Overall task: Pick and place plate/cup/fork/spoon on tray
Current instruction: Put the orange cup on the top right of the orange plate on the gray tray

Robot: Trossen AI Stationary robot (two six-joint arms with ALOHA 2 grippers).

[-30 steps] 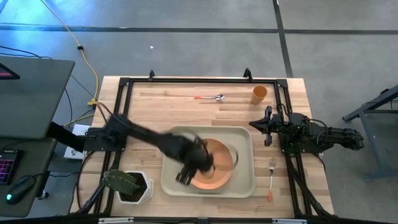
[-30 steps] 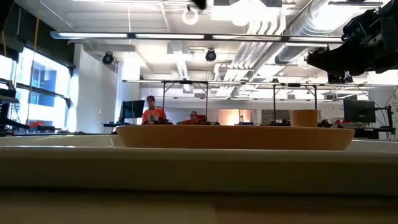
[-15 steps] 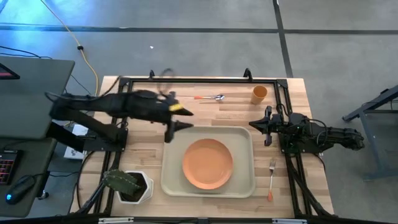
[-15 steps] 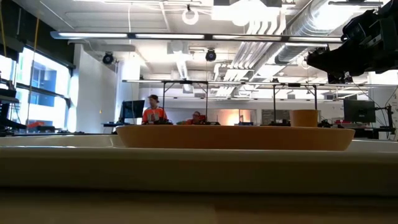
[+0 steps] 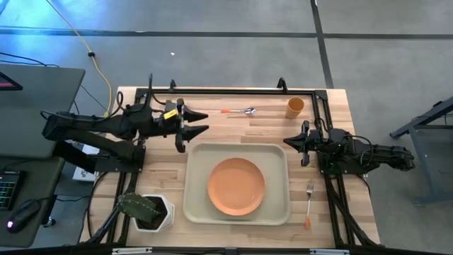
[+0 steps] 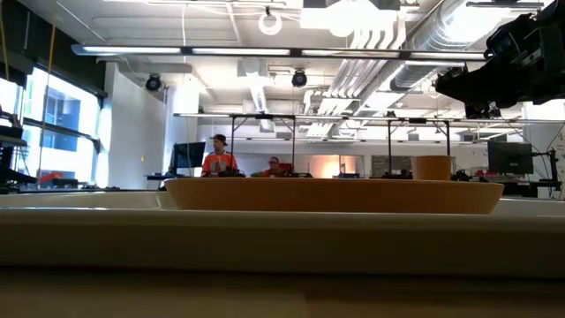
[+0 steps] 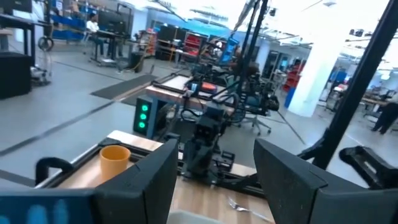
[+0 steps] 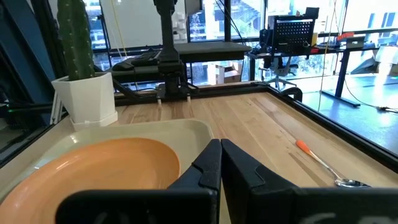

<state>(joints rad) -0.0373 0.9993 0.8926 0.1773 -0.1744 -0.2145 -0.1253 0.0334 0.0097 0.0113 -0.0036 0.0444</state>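
low view: tray (image 6: 106, 231) rim fills foreground, hides tabletop; only plate (image 6: 334, 194) edge and cup (image 6: 433, 167) top show. high view alone shows all: plate on tray, cup at far right corner, spoon (image 5: 238, 111) near far edge, fork (image 5: 309, 200) beside tray's right side. my left gripper (image 5: 192, 124) above table just off tray's far left corner, fingers spread, empty. my right gripper (image 5: 303, 143) waits off tray's right side, fingers pressed together. no readable writing.
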